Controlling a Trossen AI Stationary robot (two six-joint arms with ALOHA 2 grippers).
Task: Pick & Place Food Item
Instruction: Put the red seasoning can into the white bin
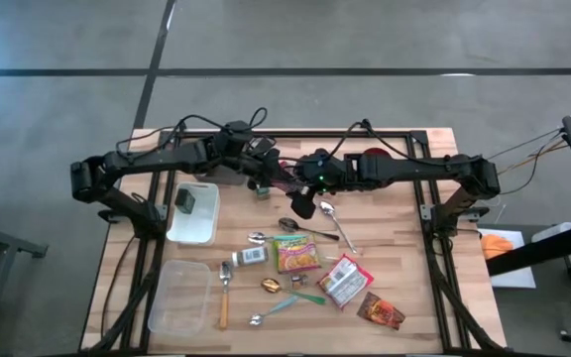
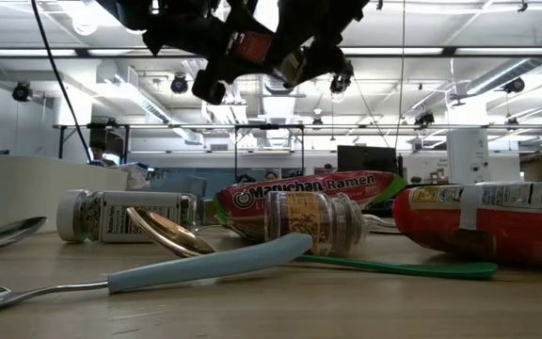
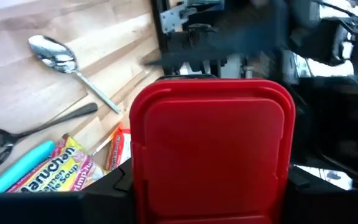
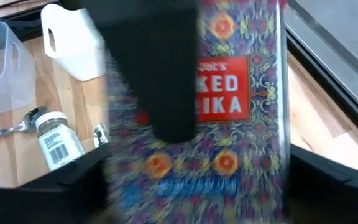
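Observation:
A paprika tin (image 4: 229, 106), with a red lid (image 3: 210, 149) and a patterned label, hangs high over the middle of the table, between both grippers. My left gripper (image 1: 269, 177) comes from the table's left and is shut on the tin. My right gripper (image 1: 301, 186) comes from the table's right. It is open, with one finger on either side of the tin's lower part, and the tin shows blurred between them. In the low view both grippers (image 2: 262, 47) meet at the top of the picture. My left gripper pinches the tin between its two fingers, which stand against two opposite sides of the lid end (image 3: 135, 180). One finger (image 4: 160, 81) lies lengthwise on the label face. It comes nearly level from the table's left. The tin is lifted clear of the table.
Below lie a ramen pack (image 1: 295, 255), a spice jar (image 1: 251, 256), a small jar (image 2: 313, 223), a red packet (image 1: 343, 281), a dark packet (image 1: 380, 311) and several spoons (image 1: 335, 223). A white bin (image 1: 194, 213) and a clear container (image 1: 179, 296) stand on the left.

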